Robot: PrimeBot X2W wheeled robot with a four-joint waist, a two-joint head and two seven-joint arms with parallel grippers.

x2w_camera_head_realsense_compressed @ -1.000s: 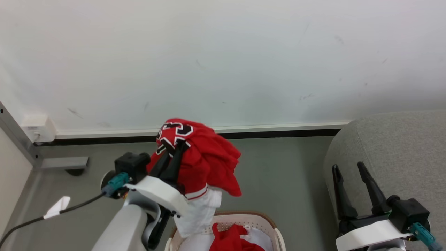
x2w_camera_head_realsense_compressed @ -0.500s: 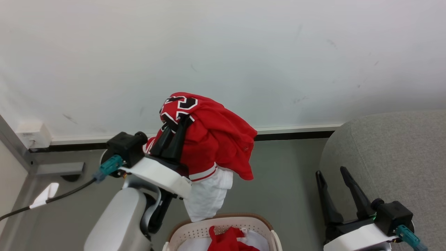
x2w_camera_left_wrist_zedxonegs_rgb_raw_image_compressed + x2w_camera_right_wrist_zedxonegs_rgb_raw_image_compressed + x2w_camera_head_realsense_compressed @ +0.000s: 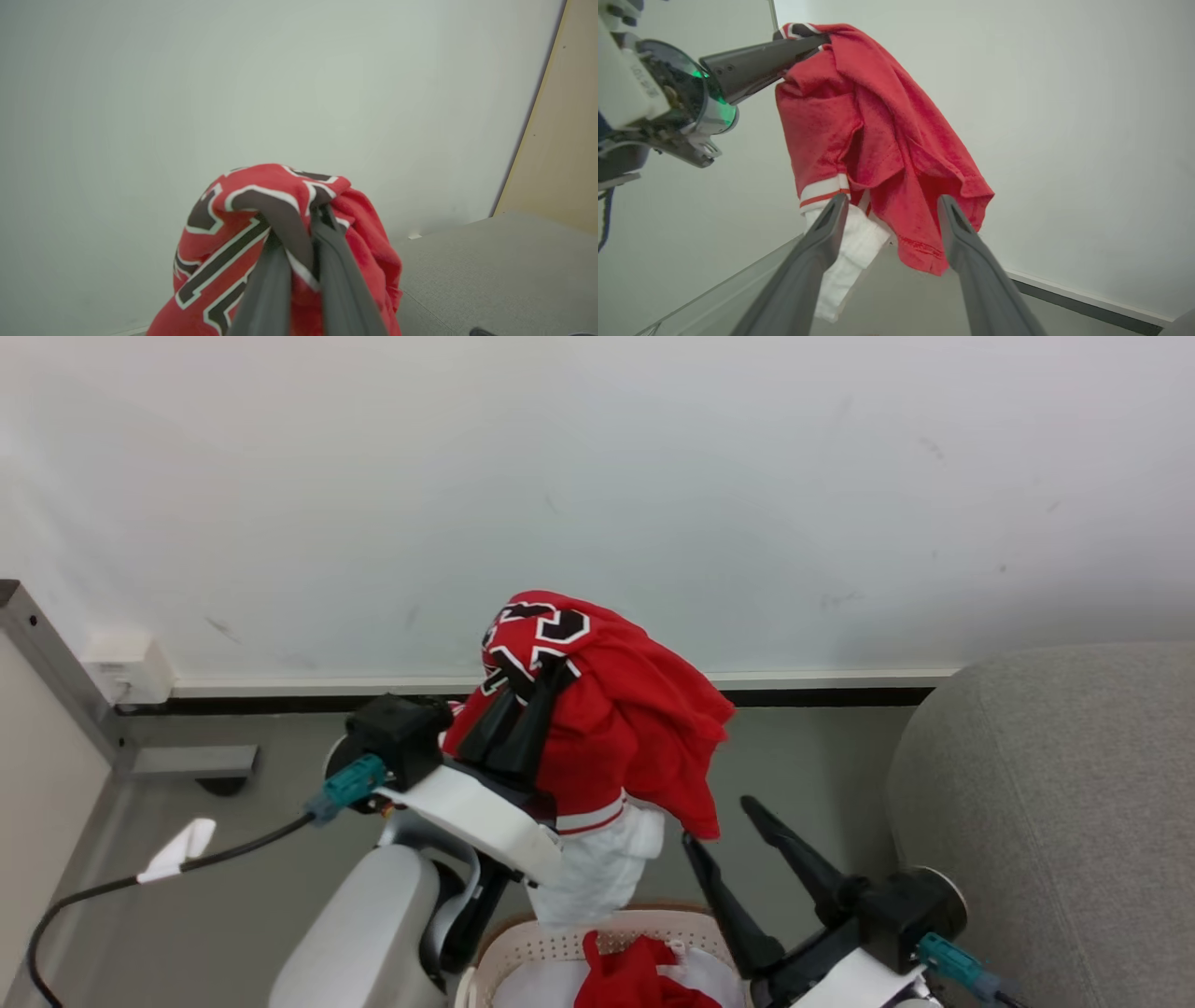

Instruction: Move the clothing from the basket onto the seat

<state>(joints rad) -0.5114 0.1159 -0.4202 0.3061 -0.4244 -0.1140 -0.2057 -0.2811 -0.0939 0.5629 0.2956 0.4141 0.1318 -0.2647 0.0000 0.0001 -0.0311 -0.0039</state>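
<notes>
**Red jersey held high over laundry basket**

The left gripper [image 3: 543, 672], jaws clamped on a red jersey [image 3: 644, 728], holds it above the basket [image 3: 551, 949], well apart from the sofa [image 3: 1046, 803] at right; the right gripper [image 3: 717, 821], jaws spread wide and holding nothing, points up close under the jersey's hem. The head view takes in the basket with a second red garment [image 3: 630, 980] lying inside it; the left wrist view shows black-and-white numerals bunched at the pinch; the right wrist view shows the striped trim and white panel hanging below. Two garments, one basket, one sofa; bare grey floor [image 3: 812, 756] lies open between the basket and the sofa's rounded edge.
</notes>
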